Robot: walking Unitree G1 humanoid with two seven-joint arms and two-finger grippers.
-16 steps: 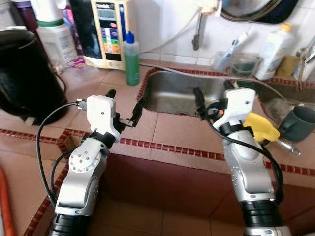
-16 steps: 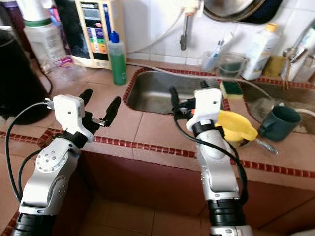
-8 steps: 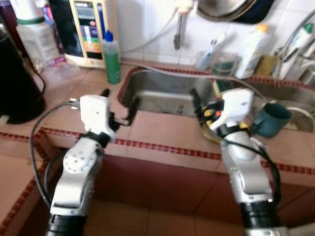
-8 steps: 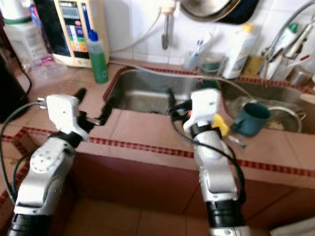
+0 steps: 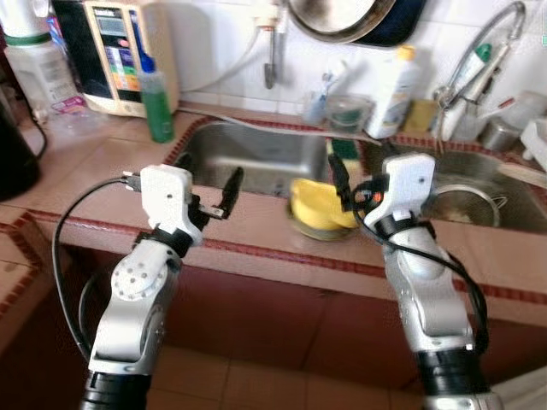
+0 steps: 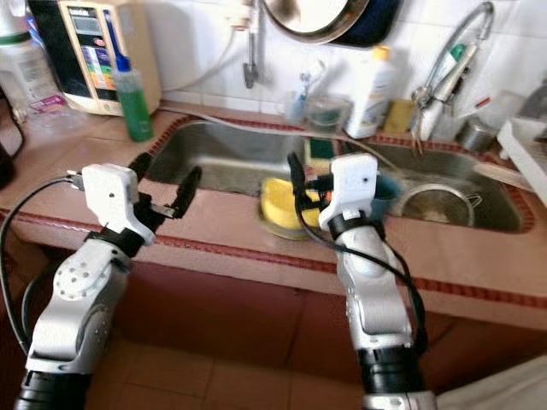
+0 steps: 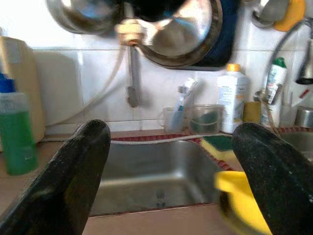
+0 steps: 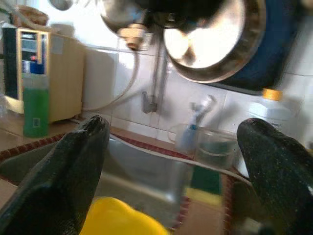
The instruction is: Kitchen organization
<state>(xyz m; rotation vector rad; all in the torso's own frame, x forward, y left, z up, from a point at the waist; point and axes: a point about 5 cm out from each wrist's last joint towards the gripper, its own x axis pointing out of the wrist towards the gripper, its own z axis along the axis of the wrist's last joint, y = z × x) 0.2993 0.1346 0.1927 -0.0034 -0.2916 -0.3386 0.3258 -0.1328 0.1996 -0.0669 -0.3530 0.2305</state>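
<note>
Terracotta tiles with a dark red trim cover the counter [image 5: 102,184] in our head views. A steel sink basin [image 5: 256,158] is sunk into it, and a yellow plastic item [image 5: 318,205], blurred, sits on the tile ledge at the basin's front right corner. Our left gripper [image 5: 214,190] hovers over the counter edge in front of the basin's left part, fingers spread apart and holding nothing. Our right gripper [image 6: 297,181] is raised just beside the yellow item, its second finger hidden behind the wrist here. A green soap bottle [image 5: 156,96] stands against the wall to the left, a white bottle [image 5: 393,81] to the right, and a faucet [image 5: 479,55] rises over a second basin holding a metal strainer [image 6: 432,198].

Along our left wrist, both fingers [image 7: 73,176] stand wide apart, framing the basin and the yellow item's edge.

Along our right wrist, the fingers [image 8: 73,171] are likewise wide open and empty, the yellow item [image 8: 117,218] low between them and a hanging steel pan [image 8: 215,39] above.
</note>
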